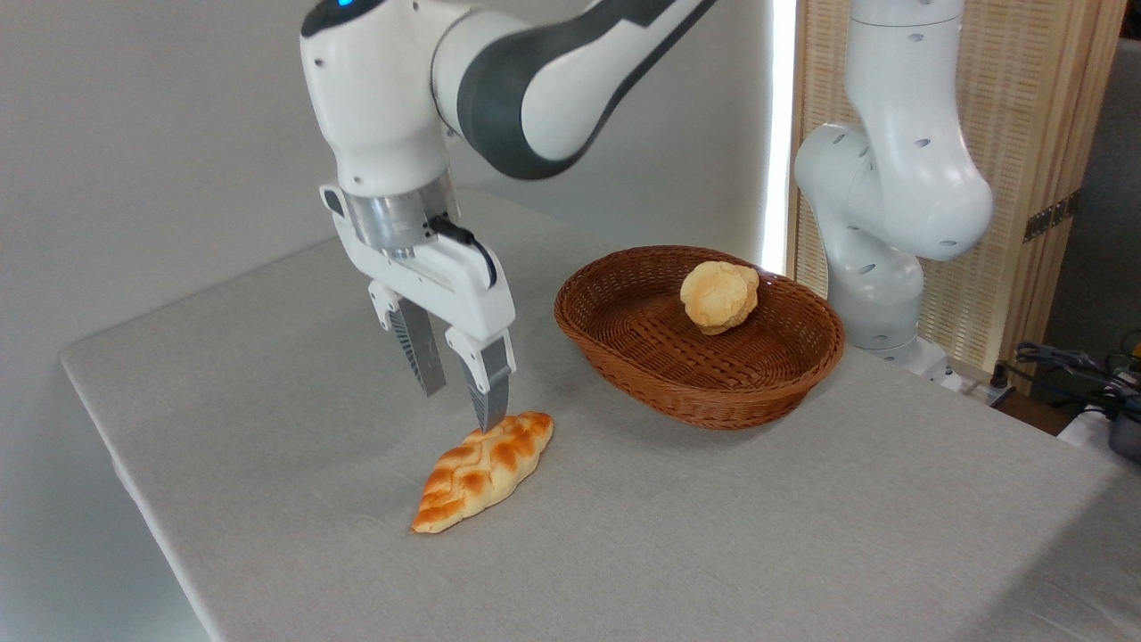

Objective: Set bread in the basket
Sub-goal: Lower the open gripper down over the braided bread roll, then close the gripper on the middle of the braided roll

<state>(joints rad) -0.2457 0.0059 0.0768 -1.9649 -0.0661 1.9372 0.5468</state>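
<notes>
Table grey cloth | gripper parted, empty, one fingertip at bread | bun in basket

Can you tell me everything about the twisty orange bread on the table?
The bread is a long braided loaf with pointed ends, golden-orange on its bumps and paler in the grooves. It lies flat and slanted on the grey tablecloth, left of the basket and outside it. The open pincer hangs just over its upper end, one fingertip right at the crust; whether it touches is unclear.
</notes>
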